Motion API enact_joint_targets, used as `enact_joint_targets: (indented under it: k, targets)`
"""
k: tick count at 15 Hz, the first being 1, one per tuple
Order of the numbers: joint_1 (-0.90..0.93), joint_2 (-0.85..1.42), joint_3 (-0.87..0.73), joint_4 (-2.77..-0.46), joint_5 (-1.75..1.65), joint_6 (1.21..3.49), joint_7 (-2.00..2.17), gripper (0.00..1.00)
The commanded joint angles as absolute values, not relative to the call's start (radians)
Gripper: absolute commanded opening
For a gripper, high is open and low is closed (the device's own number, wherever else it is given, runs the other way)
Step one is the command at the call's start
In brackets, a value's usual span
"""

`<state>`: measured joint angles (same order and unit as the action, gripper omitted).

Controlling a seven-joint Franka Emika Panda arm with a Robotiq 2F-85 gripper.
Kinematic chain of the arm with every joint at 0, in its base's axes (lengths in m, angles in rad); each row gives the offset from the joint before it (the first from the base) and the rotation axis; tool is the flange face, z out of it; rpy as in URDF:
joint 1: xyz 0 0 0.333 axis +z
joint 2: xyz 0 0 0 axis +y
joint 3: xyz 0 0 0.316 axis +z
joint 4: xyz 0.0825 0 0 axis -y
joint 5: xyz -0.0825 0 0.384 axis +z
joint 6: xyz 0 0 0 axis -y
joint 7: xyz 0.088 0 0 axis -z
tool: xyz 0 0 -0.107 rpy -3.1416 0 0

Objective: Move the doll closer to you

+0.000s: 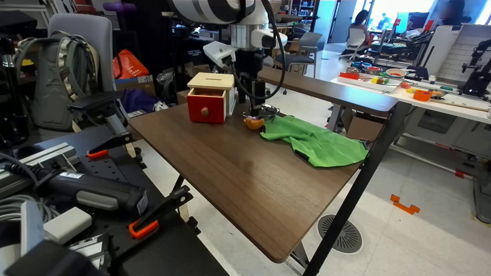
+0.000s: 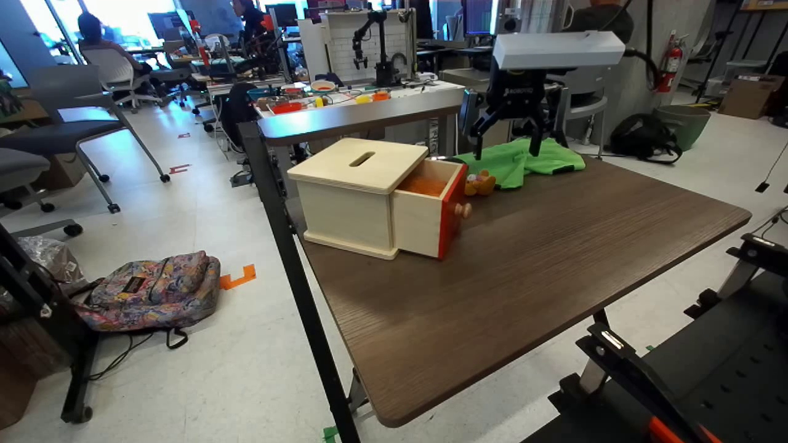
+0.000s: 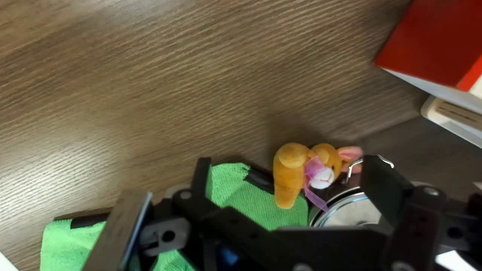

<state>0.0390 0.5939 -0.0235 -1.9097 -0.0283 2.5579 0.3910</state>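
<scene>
Wrist view alone: dark eye [image 3: 333, 168] on doll [image 3: 287, 177].

In my wrist view, my gripper [image 3: 289, 169] blots out part of the metal pot [image 3: 352, 214], lower right; upper right, the red drawer [image 3: 429, 41] is cropped; the bottom edge chops the green cloth [image 3: 248, 203]!

one doll [image 3: 295, 169], one cloth [image 1: 314, 140], one wooden box [image 2: 348, 209], one metal pot [image 3: 350, 212]
</scene>
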Motion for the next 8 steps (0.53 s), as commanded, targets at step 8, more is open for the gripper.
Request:
enact_joint_targets:
  k: [8]
  targets:
    - [0.117,0.738,-0.077,-1.776,-0.020,2.579,0.396,1.00]
